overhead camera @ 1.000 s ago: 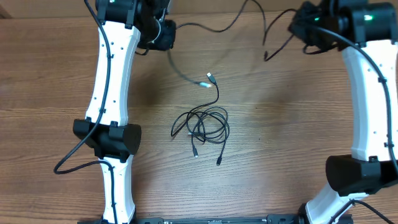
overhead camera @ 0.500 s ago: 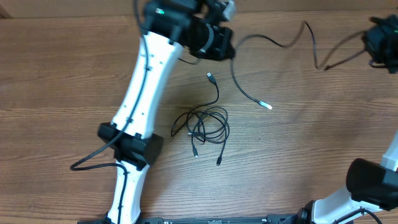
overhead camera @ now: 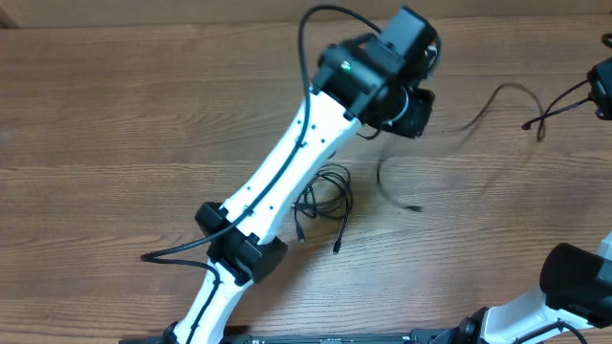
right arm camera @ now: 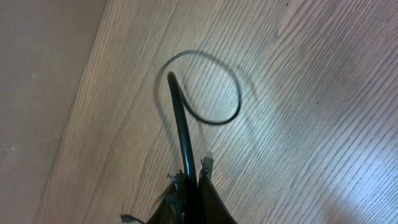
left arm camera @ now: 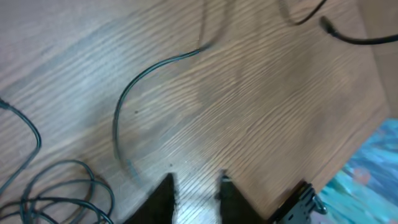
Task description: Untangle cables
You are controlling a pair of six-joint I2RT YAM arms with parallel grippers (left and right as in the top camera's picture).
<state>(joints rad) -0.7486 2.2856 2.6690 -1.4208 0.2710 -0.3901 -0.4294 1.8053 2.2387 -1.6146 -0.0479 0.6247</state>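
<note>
Wood-grain table filled every view. Knotted cables lay in loose loops about the table's middle, partly under the left arm, which reached slantwise toward the far edge. The left gripper hung over the wood near that edge. Seen from its wrist, its jaws stood a little apart with only bare wood between them, grasping nothing. A separate cable curved from just right of the knot toward the table's right edge, blurred along much of its run. There the right gripper was clenched on it, the cord rising from the closed jaws into a loop.
</note>
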